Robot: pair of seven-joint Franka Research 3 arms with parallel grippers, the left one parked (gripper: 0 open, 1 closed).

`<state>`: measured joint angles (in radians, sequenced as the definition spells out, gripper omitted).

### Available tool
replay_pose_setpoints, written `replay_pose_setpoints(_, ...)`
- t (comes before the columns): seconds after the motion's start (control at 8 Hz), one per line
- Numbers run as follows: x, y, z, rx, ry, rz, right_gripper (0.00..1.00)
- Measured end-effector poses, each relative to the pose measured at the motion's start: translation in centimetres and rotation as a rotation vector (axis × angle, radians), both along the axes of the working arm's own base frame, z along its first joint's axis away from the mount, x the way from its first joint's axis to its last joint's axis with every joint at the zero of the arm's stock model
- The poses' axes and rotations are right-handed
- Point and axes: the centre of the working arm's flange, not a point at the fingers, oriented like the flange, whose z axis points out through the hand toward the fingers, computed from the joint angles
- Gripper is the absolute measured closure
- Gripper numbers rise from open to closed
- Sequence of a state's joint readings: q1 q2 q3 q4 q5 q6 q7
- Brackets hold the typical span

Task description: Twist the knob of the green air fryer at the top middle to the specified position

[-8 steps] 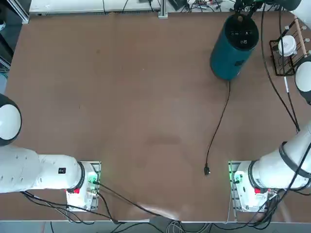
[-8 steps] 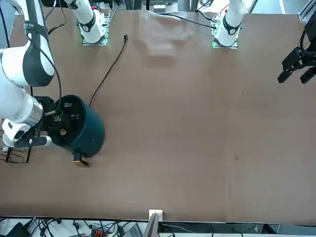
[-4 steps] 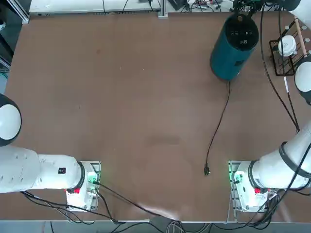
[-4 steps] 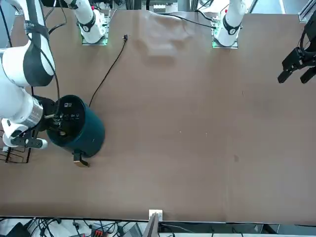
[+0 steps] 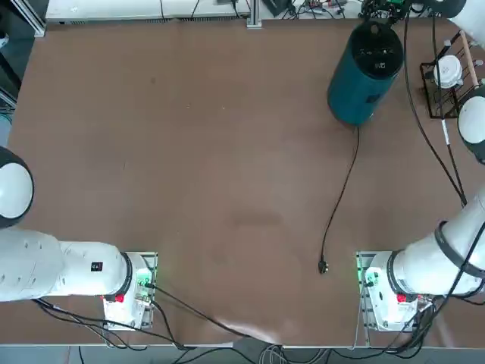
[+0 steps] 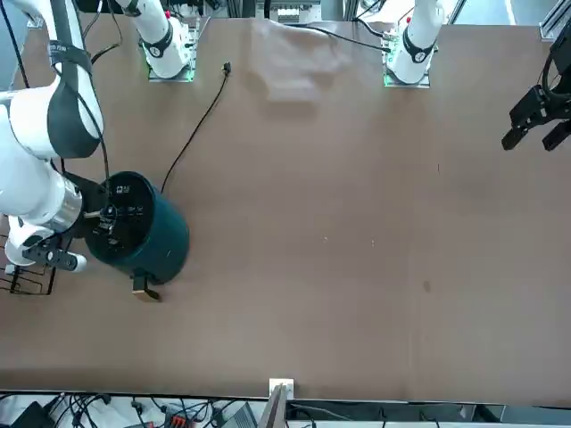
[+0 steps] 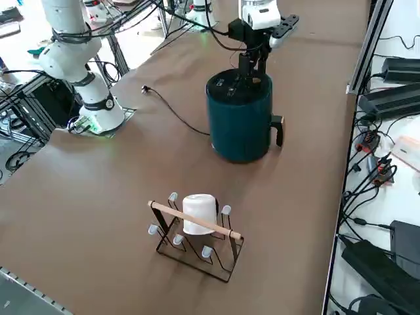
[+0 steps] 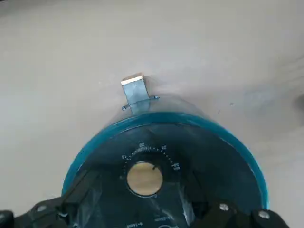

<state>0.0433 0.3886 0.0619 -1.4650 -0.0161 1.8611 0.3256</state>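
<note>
One wide-open, empty end effector [image 8: 145, 211] flanks knob [image 8: 145, 178]; wire rack [image 7: 197, 236] well apart.

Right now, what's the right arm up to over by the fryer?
The right gripper hangs directly above the green air fryer at the table's far edge, fingers open on either side of the tan knob without gripping it. The fryer's cord trails unplugged across the table. A wire rack with a white cup stands nearby.

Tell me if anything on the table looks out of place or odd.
One thing: the green air fryer is unplugged. Its black cord trails loose across the table, plug end lying bare. The right gripper, open, hangs over the knob. Nothing looks spilled or damaged.
</note>
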Motion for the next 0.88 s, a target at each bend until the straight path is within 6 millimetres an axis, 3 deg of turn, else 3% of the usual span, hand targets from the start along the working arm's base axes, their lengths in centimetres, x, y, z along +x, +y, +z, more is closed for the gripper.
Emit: replay_pose_setpoints(0.88, 0.01, 0.05, -0.05, 0.000, 0.001, -0.032, 0.01)
